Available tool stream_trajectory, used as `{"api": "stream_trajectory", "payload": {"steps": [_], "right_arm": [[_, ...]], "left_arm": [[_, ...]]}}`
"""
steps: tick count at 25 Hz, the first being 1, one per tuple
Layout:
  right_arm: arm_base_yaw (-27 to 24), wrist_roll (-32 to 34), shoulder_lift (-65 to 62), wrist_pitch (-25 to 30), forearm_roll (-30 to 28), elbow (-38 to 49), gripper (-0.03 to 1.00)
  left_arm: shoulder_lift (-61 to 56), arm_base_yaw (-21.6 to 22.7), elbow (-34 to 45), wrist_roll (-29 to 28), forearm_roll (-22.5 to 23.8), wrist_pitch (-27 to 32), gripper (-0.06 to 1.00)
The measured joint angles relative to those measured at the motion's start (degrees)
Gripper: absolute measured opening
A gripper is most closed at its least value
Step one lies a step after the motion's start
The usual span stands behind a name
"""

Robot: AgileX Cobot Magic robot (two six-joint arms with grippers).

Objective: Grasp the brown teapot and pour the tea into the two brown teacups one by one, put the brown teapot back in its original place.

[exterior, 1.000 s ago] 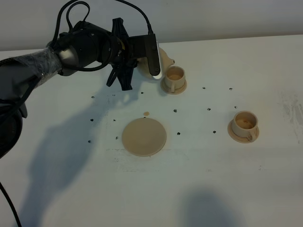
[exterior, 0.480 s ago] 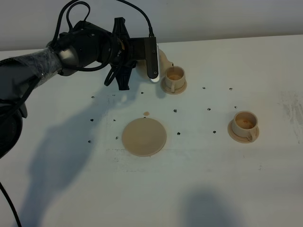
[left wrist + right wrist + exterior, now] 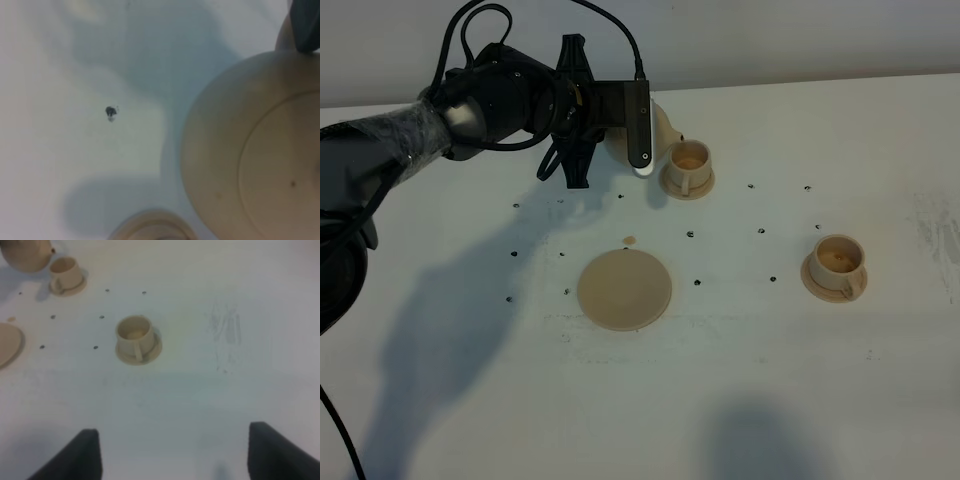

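In the high view my left gripper (image 3: 623, 128) is shut on the brown teapot (image 3: 662, 124), which is tilted with its spout over the far teacup (image 3: 688, 161); the grip itself is hidden behind the wrist. The left wrist view shows the teapot (image 3: 255, 150) filling the right part of the frame, one dark finger (image 3: 305, 25) at its edge, and the cup's rim (image 3: 150, 229) just below it. The second teacup (image 3: 837, 262) stands on its saucer at the right. The flat round disc, the original place (image 3: 625, 288), lies bare in the middle. My right gripper (image 3: 175, 455) hovers open above the table, away from the cup (image 3: 135, 335).
Small black dots (image 3: 691, 235) mark the white table (image 3: 770, 380). A tan crumb (image 3: 630, 240) lies just beyond the disc. Faint scuffs (image 3: 225, 332) show on the right. The far cup (image 3: 67, 274) and teapot (image 3: 27, 255) appear distant in the right wrist view.
The left gripper has turned slightly with the teapot, bringing the spout lower over the far cup's rim. Cups and disc have not moved.
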Motion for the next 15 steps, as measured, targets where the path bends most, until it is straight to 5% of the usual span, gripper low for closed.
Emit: {"api": "stream_trajectory", "payload": {"steps": [15], "right_arm": [[0.0,0.0,0.0,0.0,0.0,0.0,0.59]], "left_arm": [[0.0,-1.1,0.0,0.1,2.9,-1.9,0.09]]}}
